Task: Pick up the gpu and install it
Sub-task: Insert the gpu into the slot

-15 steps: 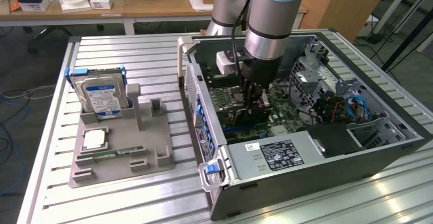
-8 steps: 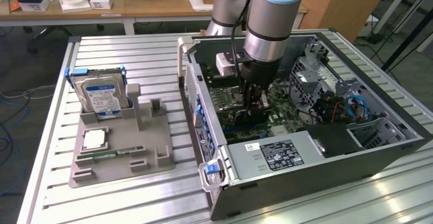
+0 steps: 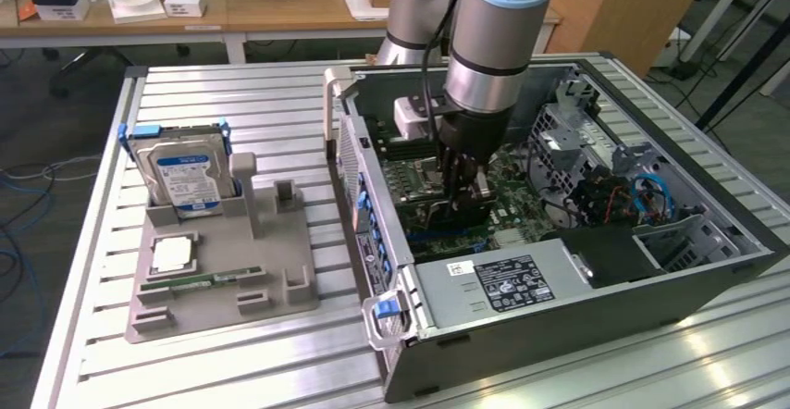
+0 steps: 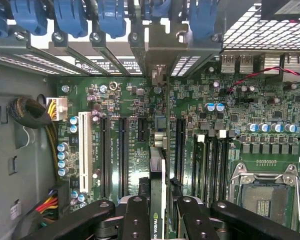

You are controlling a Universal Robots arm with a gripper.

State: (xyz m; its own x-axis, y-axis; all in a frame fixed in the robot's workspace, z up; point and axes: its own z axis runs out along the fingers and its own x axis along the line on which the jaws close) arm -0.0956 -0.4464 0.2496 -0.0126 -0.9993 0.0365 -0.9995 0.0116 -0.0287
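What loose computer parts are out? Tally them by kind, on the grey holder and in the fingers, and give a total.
Hard drive: 1
Processor chip: 1
Memory stick: 1
gpu, edge-on between the fingers: 1
Total: 4

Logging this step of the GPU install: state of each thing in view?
gpu: held edge-on between the fingers, over the motherboard slots.
gripper: shut on the gpu, down inside the case.
computer case: on its side, panel off.
CPU socket: empty.
hard drive: upright in the gray holder.
memory stick: lying in the holder.
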